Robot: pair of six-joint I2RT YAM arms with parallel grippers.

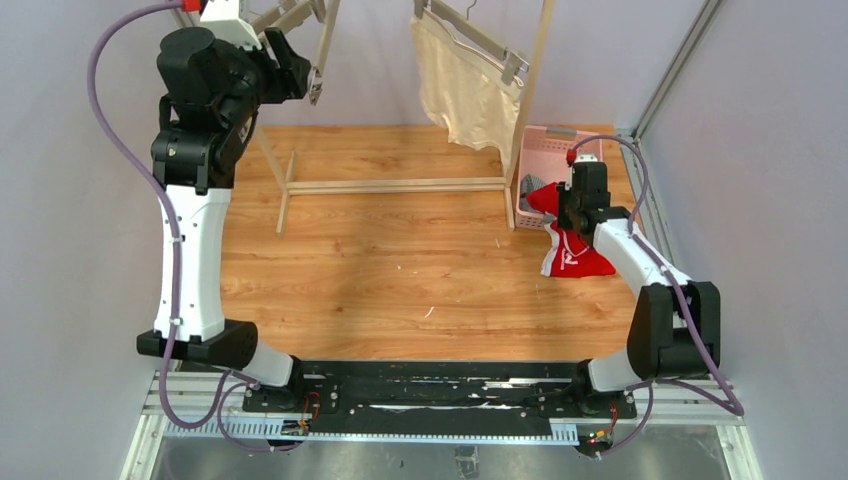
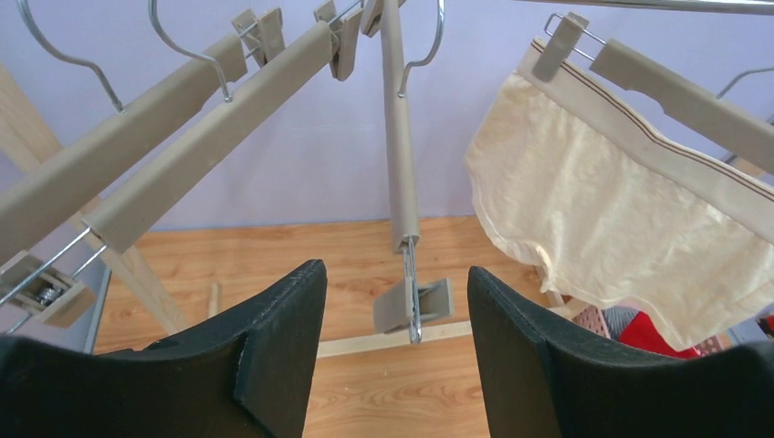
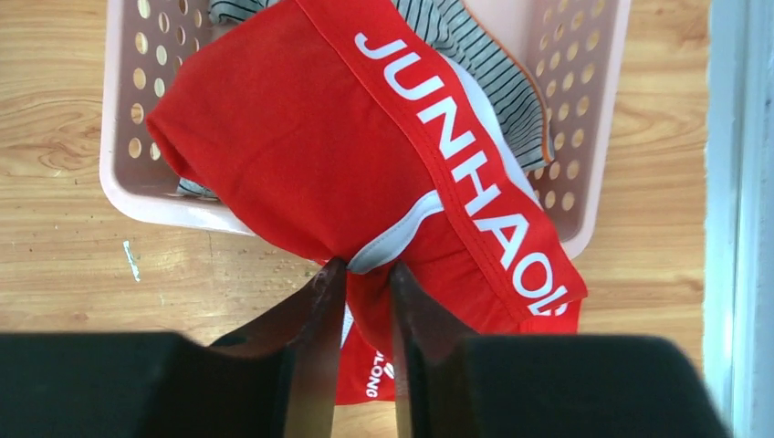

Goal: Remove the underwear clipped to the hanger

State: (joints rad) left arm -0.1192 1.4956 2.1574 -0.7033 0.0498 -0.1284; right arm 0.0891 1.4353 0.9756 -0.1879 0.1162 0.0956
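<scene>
Top view: the pink basket [image 1: 545,145] sits near the table's right edge, and the red briefs [image 1: 575,258] spill over its near rim onto open wood. The cream briefs [image 1: 462,90] hang clipped to a hanger.

Left wrist: the left gripper [image 2: 394,269] has its fingers wide apart and holds nothing.

Right wrist: the right gripper [image 3: 365,266] is pinching the red fabric, with the grey striped pair [image 3: 484,64] underneath it in the basket.
</scene>
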